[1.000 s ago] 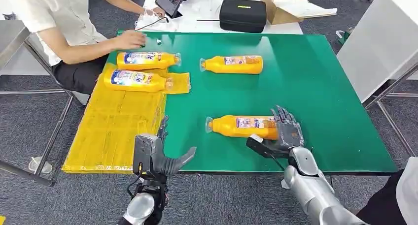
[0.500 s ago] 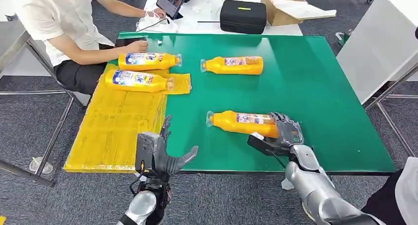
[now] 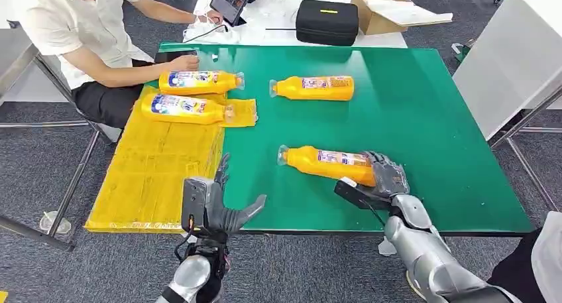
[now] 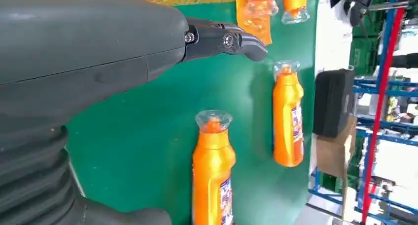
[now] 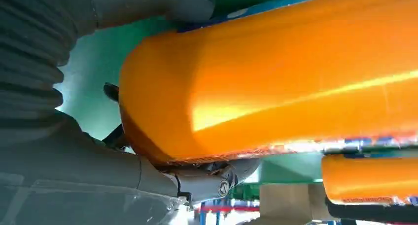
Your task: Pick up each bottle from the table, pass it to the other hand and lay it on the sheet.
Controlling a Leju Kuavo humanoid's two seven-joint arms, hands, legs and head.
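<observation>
An orange bottle [image 3: 325, 164] lies at a slight angle near the front of the green table [image 3: 424, 117], cap pointing left. My right hand [image 3: 381, 180] grips its base end, fingers over the top and thumb below; the same bottle [image 5: 276, 82] looms large in the right wrist view. My left hand [image 3: 215, 203] is open at the table's front edge, apart from that bottle [image 4: 213, 171]. A second bottle [image 3: 311, 87] lies farther back on the table. Two more bottles [image 3: 197, 82] [image 3: 185, 108] lie at the far end of the yellow sheet [image 3: 159, 164].
A person sits at the far left with a hand [image 3: 185, 62] on the table beside the farthest bottle. Behind the table are a black case [image 3: 326, 20], a cardboard box [image 3: 384, 8] and a tablet [image 3: 227, 1]. A white table [image 3: 510, 51] stands at the right.
My right hand's fingers have closed over the near bottle's base, and the bottle has tilted slightly. The person's hand has barely moved. My left hand stays put.
</observation>
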